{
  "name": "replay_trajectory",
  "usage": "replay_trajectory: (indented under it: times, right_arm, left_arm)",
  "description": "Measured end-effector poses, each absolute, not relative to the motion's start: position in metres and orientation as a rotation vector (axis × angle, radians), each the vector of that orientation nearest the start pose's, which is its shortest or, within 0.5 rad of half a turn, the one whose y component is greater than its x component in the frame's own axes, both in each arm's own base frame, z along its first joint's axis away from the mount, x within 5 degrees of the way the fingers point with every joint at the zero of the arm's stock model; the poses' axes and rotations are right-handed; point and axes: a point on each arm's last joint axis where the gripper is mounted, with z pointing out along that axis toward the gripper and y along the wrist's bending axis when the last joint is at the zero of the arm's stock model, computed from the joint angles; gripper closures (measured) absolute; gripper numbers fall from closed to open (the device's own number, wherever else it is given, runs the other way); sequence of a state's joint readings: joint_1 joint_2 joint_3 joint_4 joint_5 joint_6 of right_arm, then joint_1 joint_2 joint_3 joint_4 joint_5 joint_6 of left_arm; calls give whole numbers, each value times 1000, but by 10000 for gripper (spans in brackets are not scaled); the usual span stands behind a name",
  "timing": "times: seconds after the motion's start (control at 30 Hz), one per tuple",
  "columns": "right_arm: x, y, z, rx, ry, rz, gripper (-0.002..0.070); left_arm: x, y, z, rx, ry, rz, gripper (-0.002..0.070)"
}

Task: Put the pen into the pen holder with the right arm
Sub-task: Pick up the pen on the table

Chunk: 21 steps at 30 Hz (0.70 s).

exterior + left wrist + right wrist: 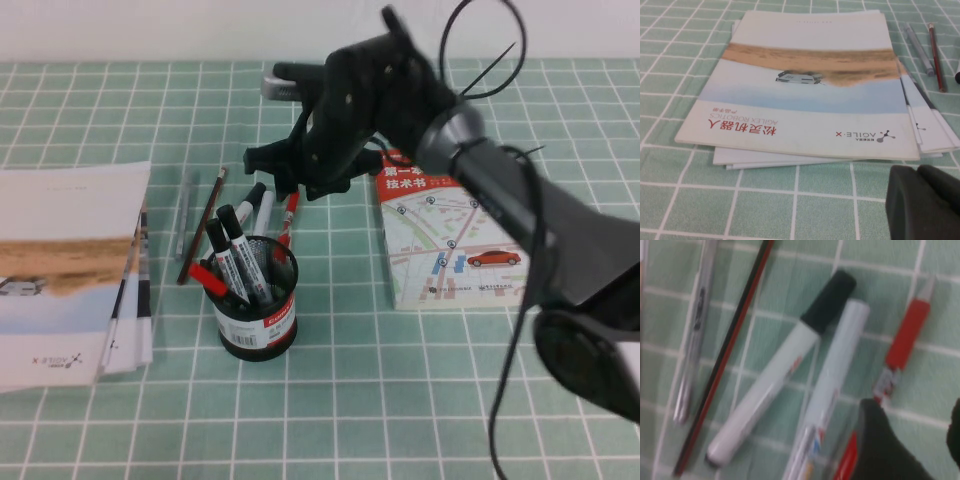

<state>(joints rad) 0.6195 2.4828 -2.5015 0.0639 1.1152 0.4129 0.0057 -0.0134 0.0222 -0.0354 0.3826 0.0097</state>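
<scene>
The slim red pen [289,214] lies on the green mat just behind the black mesh pen holder [258,318]. The holder stands upright with black-capped markers and a red item in it. My right gripper [283,178] hovers low over the pen with its fingers apart. In the right wrist view the pen [907,335] runs under one dark finger [885,445], and bare mat shows between the two fingers of the gripper [914,409]. My left gripper [922,205] is shut and empty, held back in front of the booklets.
Two thick white markers [775,385] lie beside the pen, then a dark red-brown pencil [735,335] and a grey pen [695,325]. A stack of booklets [70,270] lies at the left. A map book [450,245] lies to the right, under the right arm.
</scene>
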Motion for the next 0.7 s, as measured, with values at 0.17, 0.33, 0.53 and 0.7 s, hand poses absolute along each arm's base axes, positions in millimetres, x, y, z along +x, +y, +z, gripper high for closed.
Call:
replay_trajectory:
  times: [0.17,0.33,0.53,0.7]
  right_arm:
    - [447,329,215,-269,2617,422,395]
    - [448,334,197,-278,2629,402,393]
    - [450,334,186,-284,2642,368,393]
    - [449,332,186,-291,2654,340,405]
  left_arm:
    - [52,-1,172,-18,1875,-24,679]
    - [52,-1,172,-18,1875,-24,679]
    - [52,-1,172,-18,1875,-24,679]
    - [52,-1,172,-18,1875,-24,679]
